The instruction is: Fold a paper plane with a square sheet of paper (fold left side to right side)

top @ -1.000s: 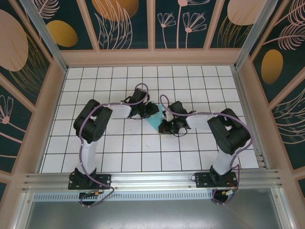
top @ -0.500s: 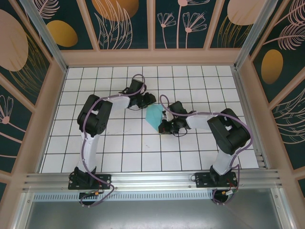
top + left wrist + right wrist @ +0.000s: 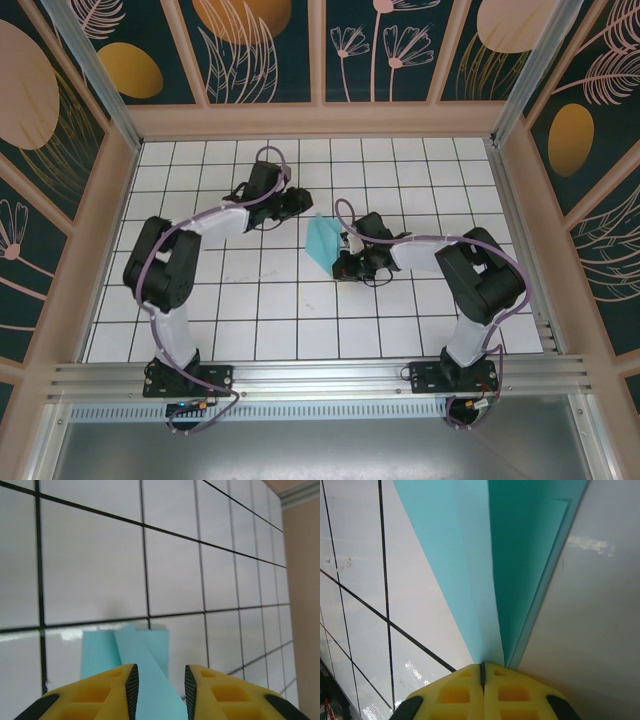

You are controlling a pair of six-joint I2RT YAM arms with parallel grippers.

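The turquoise paper (image 3: 322, 243), folded narrow with lengthwise creases, lies on the table (image 3: 260, 300).

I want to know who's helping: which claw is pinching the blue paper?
The right claw, shut tight on the paper; the left claw is open, holding nothing.

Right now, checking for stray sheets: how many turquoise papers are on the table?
1: the folded turquoise paper near the middle, pinched in the right gripper; others may lie hidden.
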